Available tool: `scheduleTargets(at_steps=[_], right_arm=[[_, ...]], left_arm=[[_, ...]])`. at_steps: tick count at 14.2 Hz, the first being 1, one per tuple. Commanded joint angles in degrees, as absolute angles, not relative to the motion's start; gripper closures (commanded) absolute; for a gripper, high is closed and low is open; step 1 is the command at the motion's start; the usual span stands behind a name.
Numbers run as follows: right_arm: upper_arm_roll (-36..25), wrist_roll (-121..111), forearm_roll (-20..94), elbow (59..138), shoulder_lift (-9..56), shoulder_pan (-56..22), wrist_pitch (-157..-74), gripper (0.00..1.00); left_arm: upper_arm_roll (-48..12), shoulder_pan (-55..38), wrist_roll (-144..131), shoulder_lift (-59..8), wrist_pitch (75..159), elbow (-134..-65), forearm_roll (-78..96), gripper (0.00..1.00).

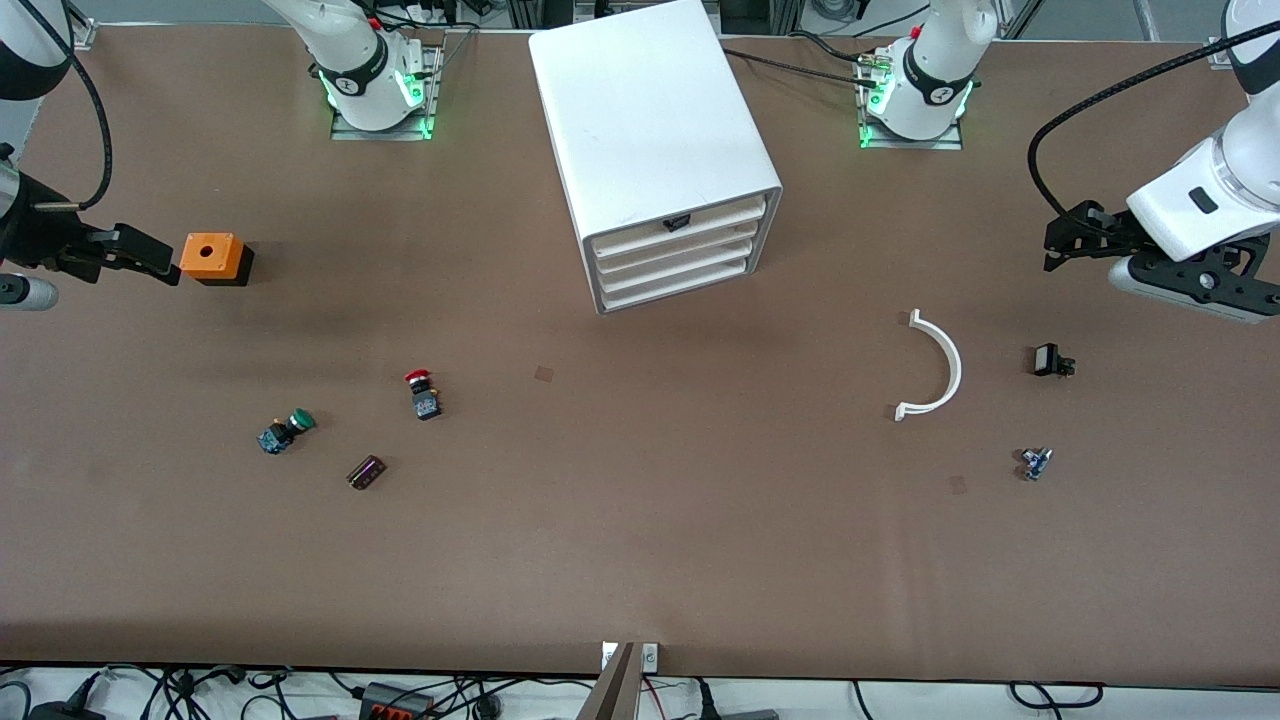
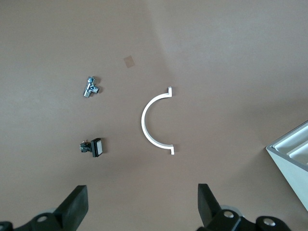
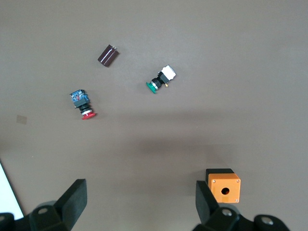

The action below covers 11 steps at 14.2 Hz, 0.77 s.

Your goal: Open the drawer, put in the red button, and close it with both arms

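Lying on table (image 1: 640, 560) red button (image 1: 422, 392), drawers (image 1: 675, 245) closed, arms waiting.

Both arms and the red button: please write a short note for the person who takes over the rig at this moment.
Left pincer: open, empty, in the air over the table at the left arm's end, above the white curved plastic handle.
Right pincer: open, empty, over the table at the right arm's end, beside the orange square box with a hole on top.
Red mushroom-cap button on a black body: lying on the table, nearer the front camera than the white drawer cabinet, close to the green-capped button.
Done: nothing; all drawers look shut.
Left: open a drawer, put the red button in, close it with both arms.
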<state>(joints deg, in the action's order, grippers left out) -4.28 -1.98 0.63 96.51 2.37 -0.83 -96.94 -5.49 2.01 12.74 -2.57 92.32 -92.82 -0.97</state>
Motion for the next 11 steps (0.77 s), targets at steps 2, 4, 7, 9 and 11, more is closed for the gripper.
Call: scheduleTargets(at_steps=[2,4,7,9,11], right_arm=[[-3.52,-2.11,0.0,97.21,1.49,-0.18,-97.38,0.0],[-3.52,-2.11,0.0,97.21,1.49,-0.26,-97.38,0.0],[-3.52,-1.93,0.26,97.21,2.46,-0.26,-97.38,0.0],[-3.52,-1.67,0.7,97.29,3.16,-0.44,-97.38,0.0],[-3.43,-1.85,0.79,97.21,5.17,-0.53,-97.47,0.0]], left_arm=[[-5.45,1.67,13.01,-2.99,91.32,-90.88,-0.79,0.0],[-5.45,1.76,13.18,-2.99,91.23,-90.79,-0.7,0.0],[-5.45,2.02,13.36,-3.43,91.23,-90.79,-0.44,0.0],[-5.45,1.93,13.36,-3.43,89.05,-90.79,-0.35,0.0],[-5.54,1.76,13.36,-3.78,88.16,-90.88,-0.09,0.0]])
